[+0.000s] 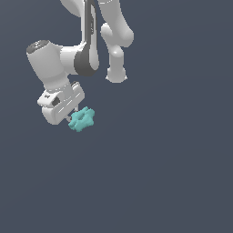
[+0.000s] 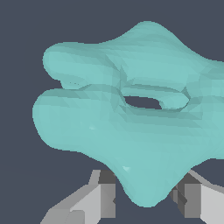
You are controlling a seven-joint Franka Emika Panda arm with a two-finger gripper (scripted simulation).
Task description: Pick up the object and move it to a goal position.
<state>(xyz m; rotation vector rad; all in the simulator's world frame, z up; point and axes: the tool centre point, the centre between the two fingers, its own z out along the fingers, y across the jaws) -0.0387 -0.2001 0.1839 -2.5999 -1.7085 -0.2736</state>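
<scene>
While I watch through the wrist view, I see the gripper (image 2: 146, 197) with its jaws set wide apart on either side of the lowest lobe of the object (image 2: 131, 109), a gap between each grey finger (image 2: 105, 197) and the flank of that lobe, so I read it as not clamped on the piece. From the exterior view the gripper (image 1: 73, 117) points toward four o'clock from the white hand block, and the object (image 1: 82, 119) sits right at its tip, roughly at nine o'clock from the middle of the frame; whether it rests on the floor (image 1: 159, 173) or hangs clear of it I cannot tell. The object is a teal, knobbly, star-like piece with rounded lobes swelling outward and a small slot-shaped hole through its middle. Its skin looks matte and faintly faceted, with soft shading in the hollows between lobes. It is clearly smaller than the white hand. The arm (image 1: 59, 68) is smooth glossy white with dark grey joint bands, bending down from twelve o'clock. The floor is a flat, plain slate-blue surface without texture.
</scene>
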